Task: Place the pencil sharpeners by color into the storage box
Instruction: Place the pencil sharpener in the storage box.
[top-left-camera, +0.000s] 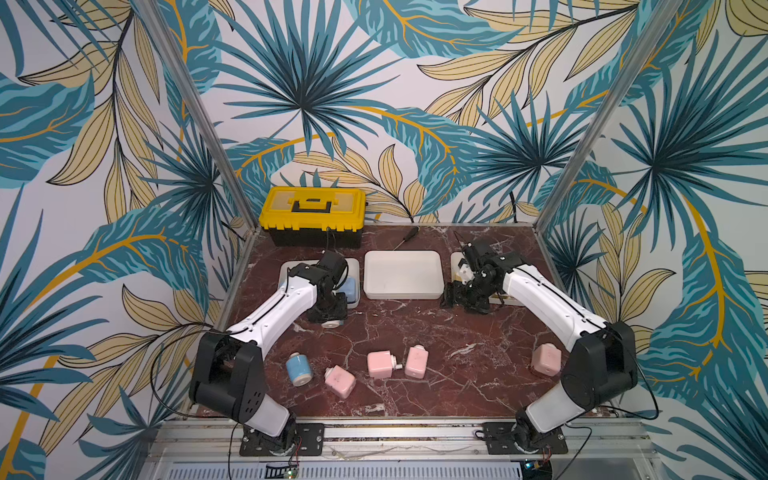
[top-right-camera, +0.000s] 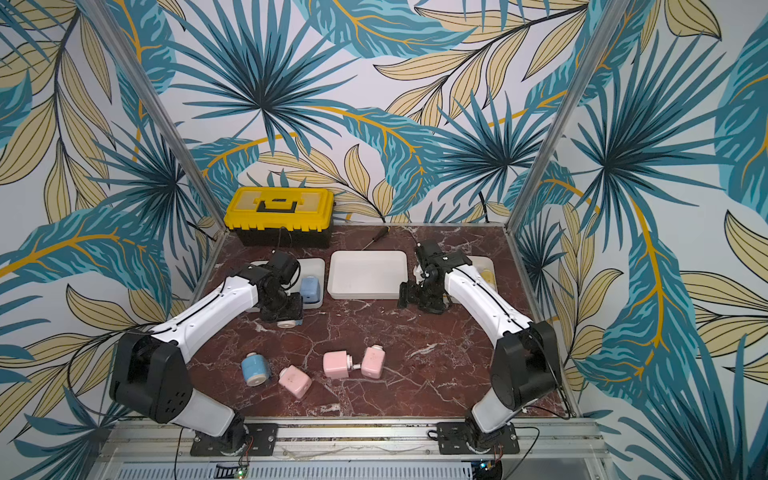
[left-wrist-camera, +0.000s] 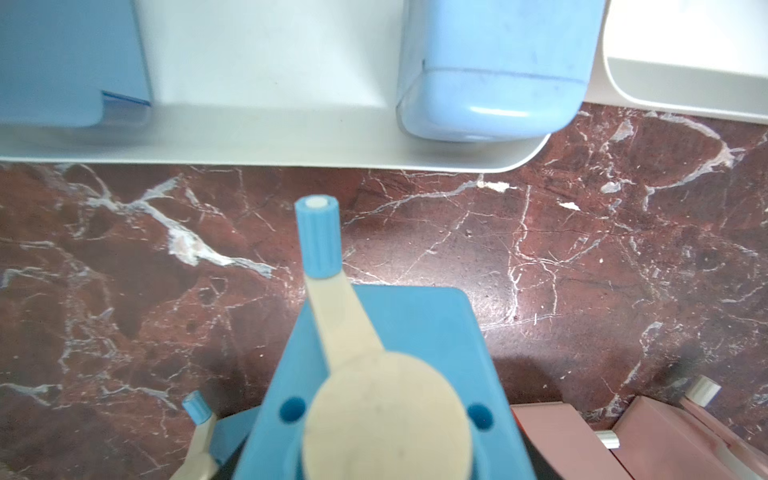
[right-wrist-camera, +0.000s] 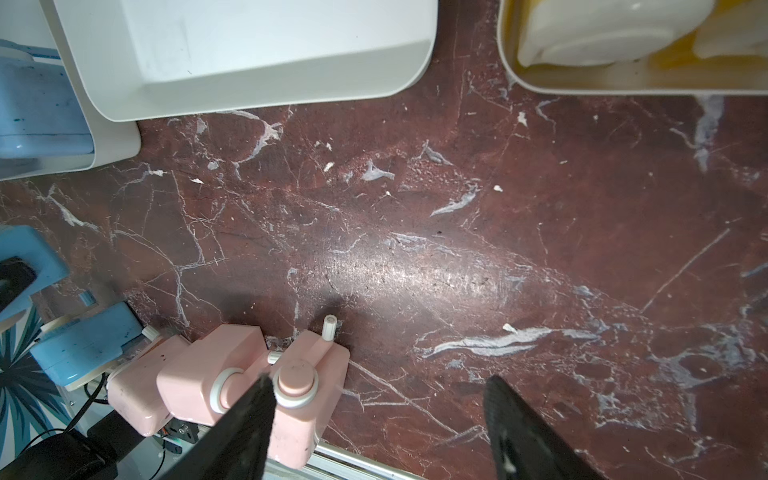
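Pencil sharpeners, pastel plastic blocks with white crank ends, are split between trays and table. We hold one blue crank-handled sharpener (left-wrist-camera: 374, 374) in the left gripper (top-left-camera: 330, 318), just short of the left white tray's (left-wrist-camera: 291, 153) near rim. In the left wrist view it fills the space where the jaws would be, so we read the gripper as closed on it at a medium width; the fingers themselves are hidden. The crank points toward the tray, which fits a carry-in for release. That tray already holds light-blue sharpeners (left-wrist-camera: 494, 83), so we judge it the blue bin.

The middle white rectangular tray (top-left-camera: 402, 274) is empty, probably reserved for pink. The right white tray (right-wrist-camera: 582, 85) holds yellow and white pieces, only partly in view.

The right gripper (right-wrist-camera: 378, 415) stands wide and empty over bare marble, near the gap between the middle and right trays. We judge it free for the next pick.

Loose on the red-brown marble table (top-left-camera: 415, 324) near the front edge: one blue round sharpener (top-left-camera: 298, 369) and pink block sharpeners at (top-left-camera: 340, 381), (top-left-camera: 380, 364), (top-left-camera: 416, 361) and (top-left-camera: 546, 360). Two of the pinks lie touching or nearly so, which may crowd a grasp.

The yellow-lidded black toolbox (top-left-camera: 312, 214) and a dark-handled screwdriver (top-left-camera: 409, 236) sit at the back, uninvolved.
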